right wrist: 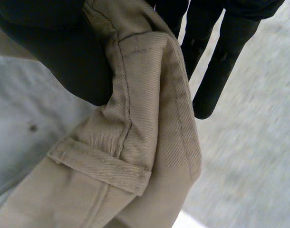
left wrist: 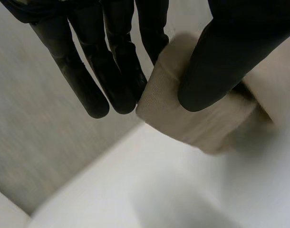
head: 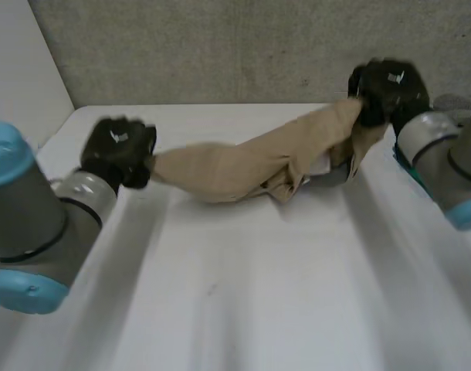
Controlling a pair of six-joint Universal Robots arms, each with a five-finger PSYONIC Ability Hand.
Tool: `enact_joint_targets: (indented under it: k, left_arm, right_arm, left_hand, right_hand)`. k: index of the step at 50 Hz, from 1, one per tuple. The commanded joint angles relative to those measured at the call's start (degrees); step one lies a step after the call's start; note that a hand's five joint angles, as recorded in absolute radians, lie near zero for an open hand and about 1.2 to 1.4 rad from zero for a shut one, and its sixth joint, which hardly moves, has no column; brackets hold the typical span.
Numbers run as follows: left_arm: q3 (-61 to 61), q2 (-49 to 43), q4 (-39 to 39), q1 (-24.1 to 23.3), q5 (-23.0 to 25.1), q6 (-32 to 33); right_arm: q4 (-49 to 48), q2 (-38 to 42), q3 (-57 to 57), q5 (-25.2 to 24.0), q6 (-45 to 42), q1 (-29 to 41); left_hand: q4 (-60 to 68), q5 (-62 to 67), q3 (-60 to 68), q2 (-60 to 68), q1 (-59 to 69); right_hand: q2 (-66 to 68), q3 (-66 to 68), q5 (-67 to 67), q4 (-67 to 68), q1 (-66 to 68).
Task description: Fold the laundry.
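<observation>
Surface: white table [head: 243,294]; tan garment [head: 243,170] bunched across far part, sagging middle touching it.

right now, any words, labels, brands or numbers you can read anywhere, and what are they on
No text here can be read.
Small white mark on the back of the left hand: too blurred to read.
A like mark on the right hand: too blurred to read.
Tan garment: seams and a belt loop show in the right wrist view, with no lettering.
</observation>
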Motion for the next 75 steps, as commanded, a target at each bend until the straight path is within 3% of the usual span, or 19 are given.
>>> enact_joint_targets:
  k: [1,8,10,11,12,13,18,26,34,41,43,51,65,67,68,69,72,75]
  left_arm:
    - [-0.1,6.1,0.2,-3.0,0.6,-2.1]
    - [0.0,3.2,0.5,-4.5,0.6,-2.2]
    - [0.6,1.3,0.2,-4.6,0.4,-2.5]
    - [1.1,0.9,0.1,-4.5,0.5,-2.5]
    - [1.8,-0.2,0.0,-4.4,0.4,-2.5]
    - [2.0,-0.5,-0.1,-4.4,0.4,-2.5]
    - [4.0,-2.3,-1.8,-4.6,0.4,-2.2]
    - [7.2,-3.4,-5.0,-5.7,0.2,-2.2]
    - [8.9,-3.0,-5.4,-6.3,0.2,-1.5]
    - [10.1,-2.2,-5.4,-6.8,0.2,-1.5]
    - [10.6,-2.2,-5.5,-7.0,0.2,-1.7]
    - [10.8,-2.2,-5.5,-7.4,-0.1,-1.7]
    - [10.9,-2.1,-5.5,-7.1,-0.2,-1.7]
    - [10.9,-2.1,-5.5,-7.0,-0.2,-1.7]
    - [10.9,-2.1,-5.5,-6.9,-0.2,-1.7]
    - [10.9,-2.2,-5.5,-6.8,-0.2,-1.6]
    - [10.9,-2.2,-5.6,-6.7,-0.5,-1.4]
    - [10.9,-1.2,-6.2,-6.2,-1.2,-0.7]
  right_arm:
    - [-11.5,15.5,-19.1,1.9,3.6,0.2]
    - [-15.0,32.1,-35.5,5.6,3.5,0.6]
    - [-14.8,36.7,-40.1,7.0,3.3,0.6]
    - [-14.7,38.0,-41.5,7.5,3.1,0.4]
    - [-13.7,40.5,-43.8,8.8,2.2,0.1]
    - [-12.7,41.4,-45.0,9.6,1.5,0.1]
    - [-1.6,40.5,-48.8,14.1,-3.2,0.0]
    - [22.9,20.4,-38.5,15.7,-16.6,1.3]
    - [27.6,2.8,-16.0,14.4,-25.4,2.4]
    - [31.9,-2.4,2.2,11.5,-25.4,4.7]
    - [31.5,-2.6,7.0,10.5,-25.2,5.1]
    - [22.4,1.5,14.2,7.0,-21.2,6.2]
    - [11.3,9.6,12.2,8.5,-15.7,7.1]
    - [10.2,9.8,12.1,8.7,-15.7,7.1]
    - [9.8,9.6,12.0,8.8,-15.7,7.1]
    - [8.8,9.2,12.0,9.1,-15.8,7.0]
    - [8.0,7.7,12.8,9.5,-15.5,7.1]
    - [7.9,1.3,13.6,9.5,-15.7,7.4]
  left_hand:
    - [11.3,13.8,11.9,11.6,13.0]
    - [11.3,13.8,11.9,11.6,13.0]
    - [11.3,13.8,11.9,11.6,13.0]
    - [11.3,13.8,11.9,11.6,13.0]
    - [11.3,13.8,11.9,11.6,13.0]
    - [11.3,13.8,11.9,11.6,13.0]
    - [11.3,13.8,11.9,11.6,13.0]
    - [11.3,13.8,11.9,11.6,13.0]
    - [11.3,13.8,11.9,11.6,13.0]
    - [11.3,13.8,11.9,11.6,13.0]
    - [11.3,13.8,11.9,11.6,13.0]
    - [11.3,13.8,11.9,11.6,13.0]
    - [11.3,13.8,11.9,11.6,13.0]
    - [11.3,13.8,11.9,11.6,13.0]
    - [11.3,13.8,11.9,11.6,13.0]
    - [11.3,13.8,11.9,11.6,13.0]
    - [11.3,13.8,11.9,11.6,13.0]
    - [11.3,13.8,11.9,11.6,13.0]
  right_hand:
    - [12.5,12.6,13.7,11.3,15.5]
    - [12.5,12.6,13.7,11.3,15.5]
    - [-6.2,-6.1,-5.1,-7.4,-3.2]
    - [-20.7,-20.6,-19.5,-21.8,-17.7]
    - [-51.1,-51.0,-50.0,-52.3,-48.1]
    - [-57.5,-57.4,-56.3,-58.7,-54.5]
    - [-57.5,-57.4,-56.3,-58.7,-54.5]
    - [-57.5,-57.4,-56.3,-58.7,-54.5]
    - [-57.5,-57.4,-56.3,-58.7,-54.5]
    - [-50.9,-50.8,-49.8,-52.1,-47.9]
    - [-40.9,-40.7,-39.7,-42.0,-37.8]
    - [-27.9,-27.8,-26.7,-29.1,-24.9]
    - [-18.5,-18.4,-17.3,-19.7,-15.5]
    - [-5.4,-5.3,-4.3,-6.6,-2.4]
    - [8.8,8.9,10.0,7.6,11.8]
    - [12.5,12.6,13.6,11.3,15.5]
    - [12.5,12.6,13.7,11.3,15.5]
    - [12.5,12.6,13.7,11.3,15.5]
